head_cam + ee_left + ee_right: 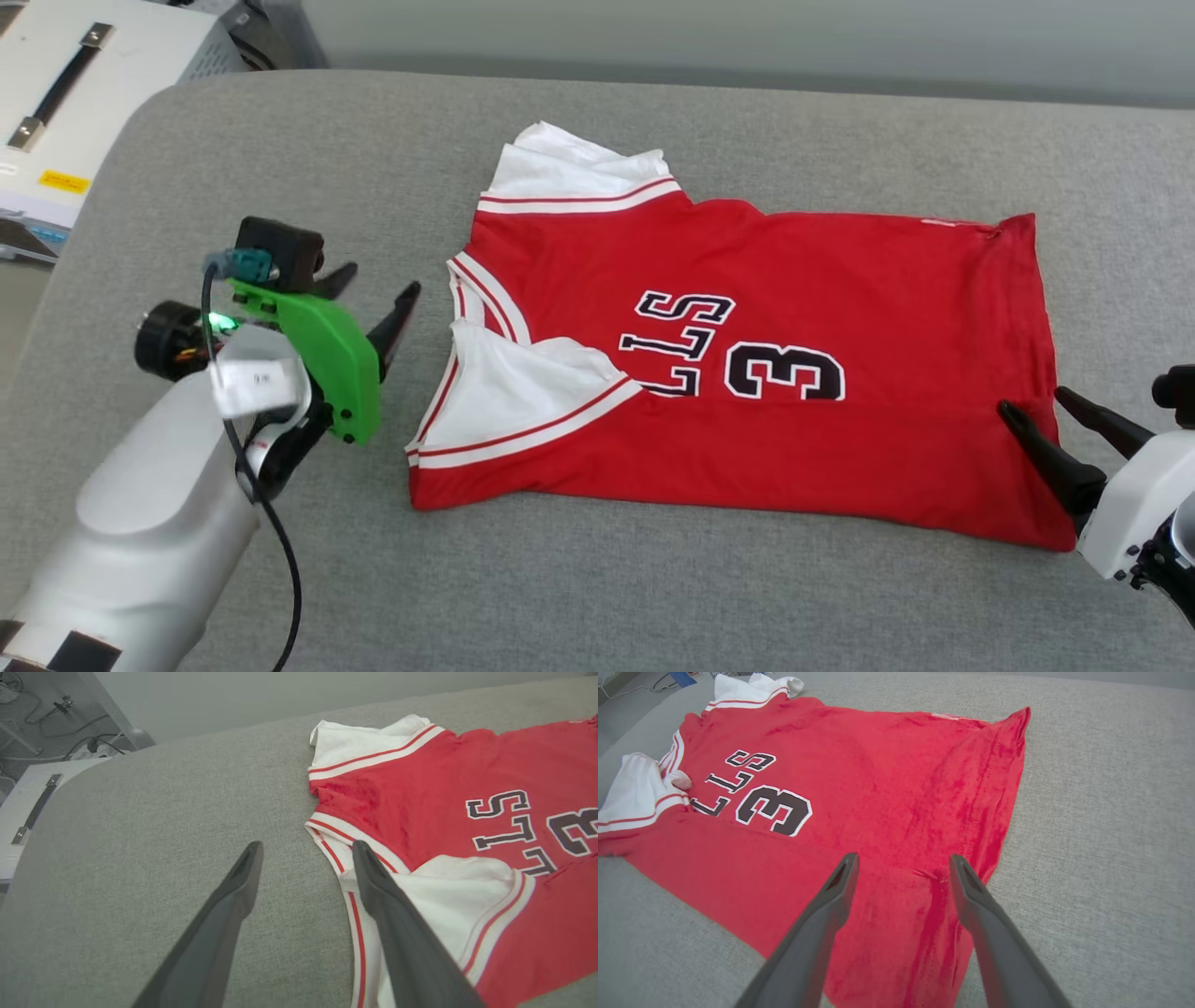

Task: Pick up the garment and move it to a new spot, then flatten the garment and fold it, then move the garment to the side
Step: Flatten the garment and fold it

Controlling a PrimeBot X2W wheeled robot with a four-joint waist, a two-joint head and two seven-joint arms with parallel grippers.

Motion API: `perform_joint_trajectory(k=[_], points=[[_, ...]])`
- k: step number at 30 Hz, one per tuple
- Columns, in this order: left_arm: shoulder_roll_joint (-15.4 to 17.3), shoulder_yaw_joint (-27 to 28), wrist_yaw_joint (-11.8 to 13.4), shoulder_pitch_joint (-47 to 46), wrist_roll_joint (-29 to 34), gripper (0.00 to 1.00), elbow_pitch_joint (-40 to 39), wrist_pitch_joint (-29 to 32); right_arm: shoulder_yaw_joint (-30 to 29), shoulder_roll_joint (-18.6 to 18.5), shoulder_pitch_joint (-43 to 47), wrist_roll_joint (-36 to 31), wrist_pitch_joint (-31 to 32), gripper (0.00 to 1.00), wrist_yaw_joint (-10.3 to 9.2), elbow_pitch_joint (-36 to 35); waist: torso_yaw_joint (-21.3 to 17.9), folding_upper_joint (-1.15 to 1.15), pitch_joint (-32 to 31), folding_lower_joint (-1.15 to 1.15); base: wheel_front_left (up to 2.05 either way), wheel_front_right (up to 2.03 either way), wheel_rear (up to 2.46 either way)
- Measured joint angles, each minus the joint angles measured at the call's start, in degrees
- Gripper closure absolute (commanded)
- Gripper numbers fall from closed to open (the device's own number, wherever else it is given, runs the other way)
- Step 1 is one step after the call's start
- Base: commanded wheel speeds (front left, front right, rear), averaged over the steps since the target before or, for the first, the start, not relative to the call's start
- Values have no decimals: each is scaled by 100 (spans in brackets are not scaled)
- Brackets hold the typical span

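Fingers on our left gripper [381, 282] stand wide apart with nothing between them, just beside the collar end of the garment [840, 280]. In the left wrist view one finger crosses the striped neck trim and the other the bare grey padded surface [653, 579]. Our right gripper [1032, 401] is likewise spread and empty at the garment's hem end, by its near corner; it is held above the cloth, not touching it. The garment, a red jersey T-shirt, lies flat on the padding. Its near long side is folded over the front, so only "LLS" and "3" show. One white sleeve lies folded onto the chest and the other sticks out at the garment's far edge. Well beyond the collar end sits a white case [121, 65] with a black handle.
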Motion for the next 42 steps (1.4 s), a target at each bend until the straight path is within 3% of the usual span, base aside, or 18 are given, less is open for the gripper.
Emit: perform_joint_trajectory(k=[2,4,10,16,28,29,30,31,37,42], points=[[-2,-19,-1,-12,-508,0,-146,656,0,4,0,0,69,0,0,-47,38,0,-54,0,0,0,0],[135,-235,-14,-51,-533,0,-276,1228,8,24,-1,2,136,0,0,-77,51,0,-97,0,0,0,0],[210,-590,-15,-42,-1493,0,-599,2754,77,113,-1,15,318,0,0,-92,14,0,-133,0,0,0,0],[275,-808,-15,-14,-2033,0,-363,3745,185,151,-42,73,465,0,0,-94,-75,0,-91,0,0,0,0],[101,-1056,-16,-33,-1975,0,527,3683,427,179,-311,129,564,0,-1,-73,-319,0,153,0,0,0,0],[101,-1085,-18,-31,-1975,9,554,3700,438,169,-331,129,564,0,-1,-71,-341,0,167,0,0,0,0],[119,-1126,-18,-36,-1972,83,544,3695,443,146,-356,125,561,0,-1,-75,-360,0,175,0,0,0,0],[154,-1191,-18,-39,-1944,100,510,3645,441,109,-379,118,555,0,-1,-86,-374,0,174,0,0,0,0],[325,-1396,-16,60,-1933,100,152,3073,436,-291,-586,-24,770,0,-1,-423,-383,0,31,0,0,0,0],[548,-1539,-16,165,-1933,100,-277,2726,394,-770,-682,21,1759,0,-1,-672,-339,0,-96,0,0,0,0]])
